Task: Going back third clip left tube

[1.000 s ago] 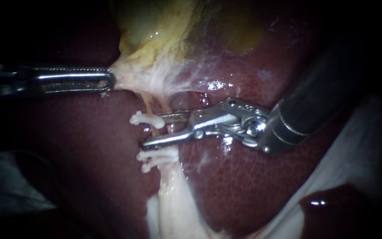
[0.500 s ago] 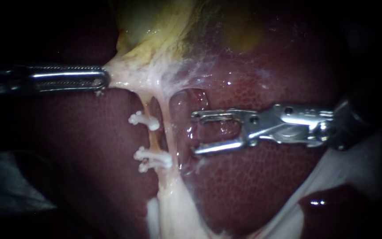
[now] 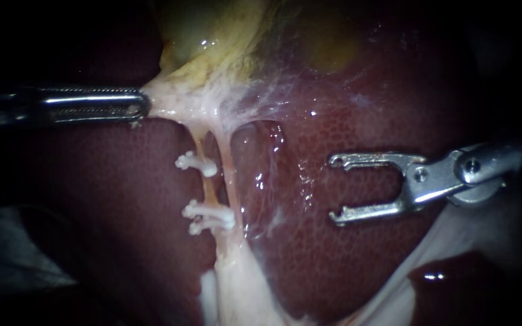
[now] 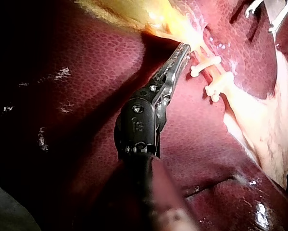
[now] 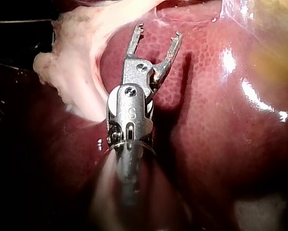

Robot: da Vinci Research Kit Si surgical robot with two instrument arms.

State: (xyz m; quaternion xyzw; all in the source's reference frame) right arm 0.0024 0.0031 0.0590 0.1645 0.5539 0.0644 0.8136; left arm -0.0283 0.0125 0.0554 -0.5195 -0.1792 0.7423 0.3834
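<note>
At the left side the left instrument (image 3: 134,107) comes in level, and its tool is closed flat on the pale lower end of the gallbladder (image 3: 212,36), both jaws pressing the tissue and holding it stretched to the side. From this held tissue two thin strands run down side by side. The left tube (image 3: 208,187) is the yellowish one, and it carries the white clips: an upper clip (image 3: 197,164) and, a little below it, a lower clip (image 3: 209,217). The lower one looks broader, and I cannot tell if it is one clip or two lying close together. The stretch of tube between the upper and the lower clip is bare. Further to the right, over the liver (image 3: 345,265), stands the right instrument (image 3: 335,188). Its tool is wide open, with a clear gap between the two jaws and nothing in them, no clip and no tissue, and it is well apart from both tubes. By my judgement the clipping on the left tube is done and the going back is mostly done; what is left is only to take the right instrument fully away. No brand, label or writing can be read on the tissue or the clips.
</note>
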